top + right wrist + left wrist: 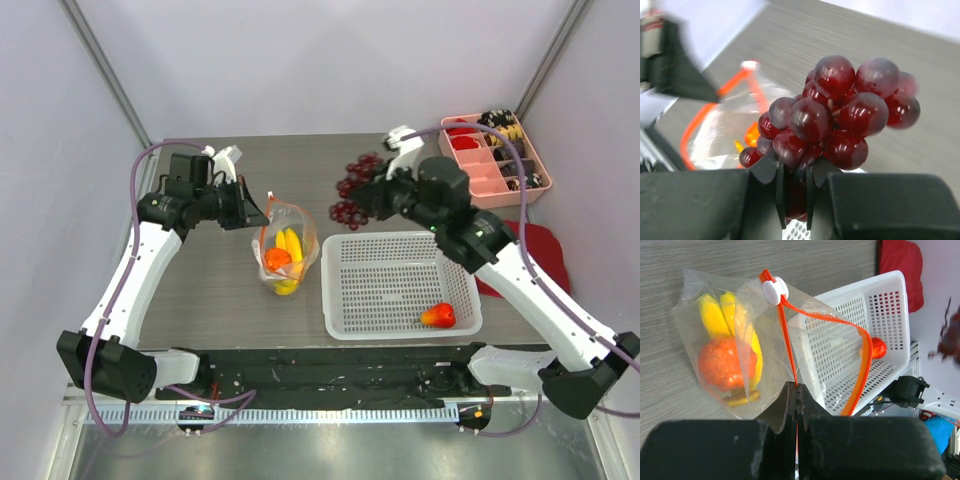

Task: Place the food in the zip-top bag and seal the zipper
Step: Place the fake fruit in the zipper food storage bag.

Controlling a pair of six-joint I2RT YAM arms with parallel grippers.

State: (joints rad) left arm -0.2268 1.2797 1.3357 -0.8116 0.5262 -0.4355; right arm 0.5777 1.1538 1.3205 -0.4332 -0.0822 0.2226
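Right gripper [792, 187], jaws clamped on the grape cluster [840, 115], hangs just right of the zip-top bag [285, 250]. Left gripper [797, 395], jaws pinched together on the zipper [866, 360], holds the mouth open.

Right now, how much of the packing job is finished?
Done: banana bunch and pumpkin are inside the zip-top bag.
In hand: left gripper pinches the bag's mouth, right gripper holds the grape cluster.
Remaining: grapes, the red-orange fruit in the white basket, closing the zipper.
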